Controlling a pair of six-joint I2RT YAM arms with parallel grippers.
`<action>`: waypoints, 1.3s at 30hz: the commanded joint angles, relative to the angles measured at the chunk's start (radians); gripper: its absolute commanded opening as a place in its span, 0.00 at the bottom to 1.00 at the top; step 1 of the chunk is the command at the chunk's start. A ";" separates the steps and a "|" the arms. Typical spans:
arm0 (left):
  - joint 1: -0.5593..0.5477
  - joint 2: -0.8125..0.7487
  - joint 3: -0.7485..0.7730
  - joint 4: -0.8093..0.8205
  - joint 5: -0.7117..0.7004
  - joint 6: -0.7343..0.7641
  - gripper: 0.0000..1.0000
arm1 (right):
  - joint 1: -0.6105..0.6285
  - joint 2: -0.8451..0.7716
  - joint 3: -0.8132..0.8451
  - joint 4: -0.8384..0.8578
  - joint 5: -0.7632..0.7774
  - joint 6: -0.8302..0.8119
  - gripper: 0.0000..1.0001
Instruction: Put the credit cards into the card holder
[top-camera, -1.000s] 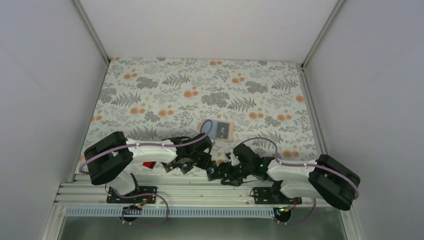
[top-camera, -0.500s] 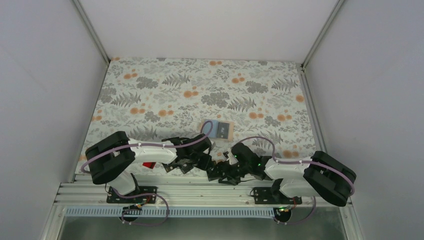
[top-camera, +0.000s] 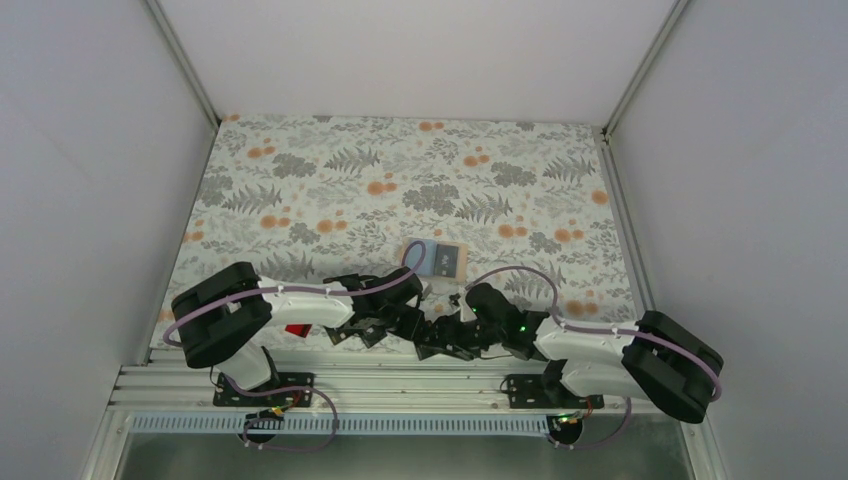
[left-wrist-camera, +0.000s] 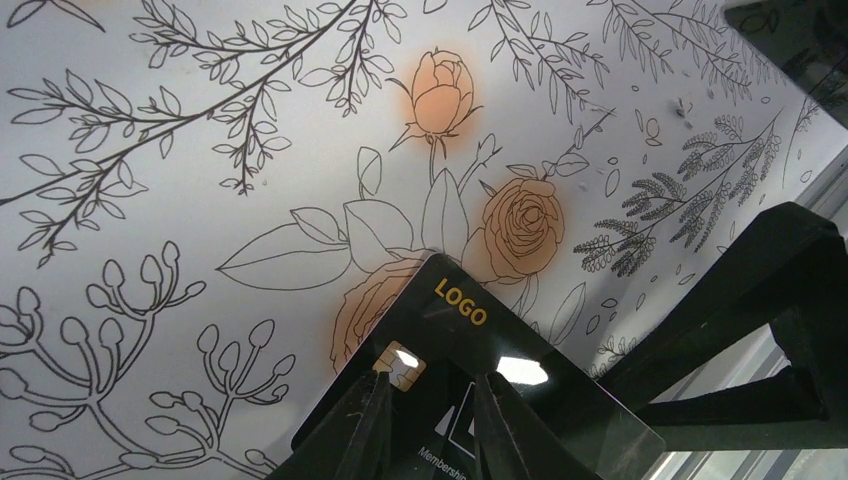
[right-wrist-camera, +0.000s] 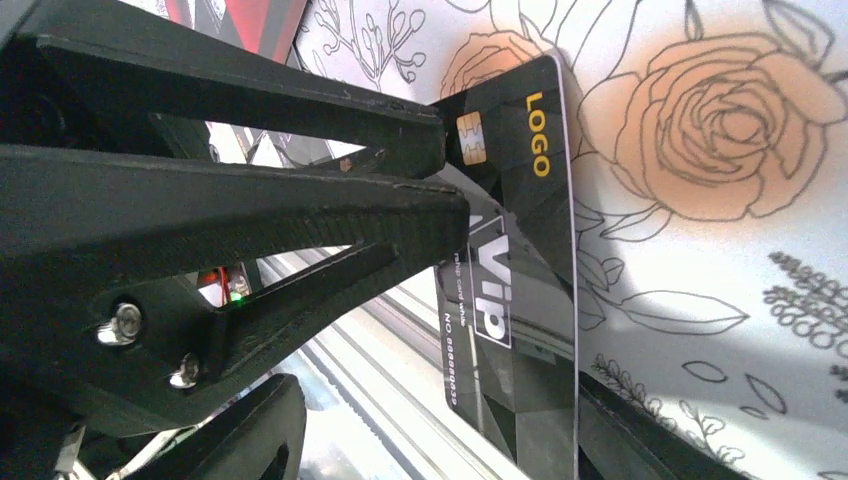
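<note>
A black credit card (left-wrist-camera: 470, 340) with a gold "LOGO" and a chip is raised off the flowered table, and my left gripper (left-wrist-camera: 432, 400) is shut on its chip end. The right wrist view shows the same black card (right-wrist-camera: 520, 250) standing on edge, its lower end between the open fingers of my right gripper (right-wrist-camera: 430, 440), which do not touch it. In the top view the left gripper (top-camera: 408, 322) and right gripper (top-camera: 437, 336) meet near the table's front edge. The card holder (top-camera: 437, 258) lies open just behind them, light blue inside, with a dark card in it.
A red card (top-camera: 298, 329) lies by the front edge under the left arm, and this red card (right-wrist-camera: 240, 20) also shows in the right wrist view. The metal rail (top-camera: 400, 385) runs along the near edge. Grey walls enclose three sides.
My right gripper has moved slightly toward the back at the held card and its jaws have narrowed a little around the card's end. The left gripper has kept its hold and barely moved.
</note>
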 joint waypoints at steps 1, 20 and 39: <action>-0.001 0.032 -0.023 -0.014 0.009 0.005 0.22 | -0.007 -0.011 0.030 0.010 0.057 -0.023 0.61; 0.027 -0.086 0.011 -0.103 -0.099 -0.033 0.22 | -0.048 0.038 0.089 -0.101 0.078 -0.072 0.04; 0.179 -0.329 0.127 -0.232 -0.280 -0.025 0.29 | -0.407 -0.144 0.189 -0.282 -0.088 -0.382 0.04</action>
